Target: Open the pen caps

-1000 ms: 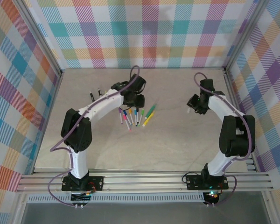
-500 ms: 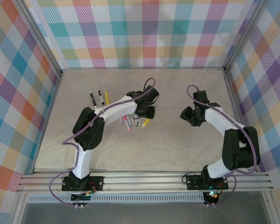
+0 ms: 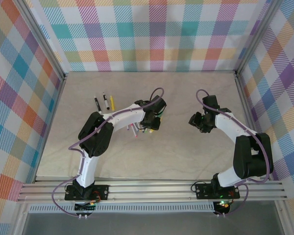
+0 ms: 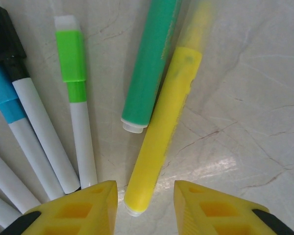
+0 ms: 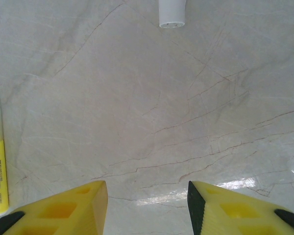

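We see the left gripper [image 4: 146, 205] with its fingers apart, straddling the end of the yellow pen [image 4: 164, 122] without clamping it. The green pen [image 4: 149, 63] lies just beside the yellow pen, and beyond it lie the white-barrelled pens [image 4: 39, 142] with their pen caps [image 4: 71, 56] on. Well to the right of the yellow pen, the right gripper [image 5: 147, 205] hangs over the bare table [image 5: 152, 98], fingers apart and empty.

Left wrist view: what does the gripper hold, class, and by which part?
Nothing: the left gripper stands open astride one end of the yellow pen.

Glossy veined stone-look table [image 5: 152, 122], smooth plastic pens [image 4: 161, 142]
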Robot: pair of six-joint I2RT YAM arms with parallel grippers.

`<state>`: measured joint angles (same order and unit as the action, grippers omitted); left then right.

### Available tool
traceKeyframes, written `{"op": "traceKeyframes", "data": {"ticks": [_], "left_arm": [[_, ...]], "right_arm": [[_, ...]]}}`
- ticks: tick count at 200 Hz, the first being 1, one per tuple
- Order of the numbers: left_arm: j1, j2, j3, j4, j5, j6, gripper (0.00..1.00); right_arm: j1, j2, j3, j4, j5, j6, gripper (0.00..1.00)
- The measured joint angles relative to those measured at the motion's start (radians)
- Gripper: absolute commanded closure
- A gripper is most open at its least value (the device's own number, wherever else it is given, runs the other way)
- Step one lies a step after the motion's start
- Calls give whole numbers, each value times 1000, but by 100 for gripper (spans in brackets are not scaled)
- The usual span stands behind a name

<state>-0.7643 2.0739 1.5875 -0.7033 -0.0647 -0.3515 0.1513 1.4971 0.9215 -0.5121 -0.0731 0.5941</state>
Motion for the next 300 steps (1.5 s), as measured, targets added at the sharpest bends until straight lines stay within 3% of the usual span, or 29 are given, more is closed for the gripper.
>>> {"op": "traceKeyframes", "data": {"ticks": [220,300], "left_arm": [[-6,56,-21,20,-10,0,68],[-21,86,33,-31,-41,1,88]], "right_arm": [[27,11,0,18,-19,4,53],[40,23,0,29,-34,19,53]]}}
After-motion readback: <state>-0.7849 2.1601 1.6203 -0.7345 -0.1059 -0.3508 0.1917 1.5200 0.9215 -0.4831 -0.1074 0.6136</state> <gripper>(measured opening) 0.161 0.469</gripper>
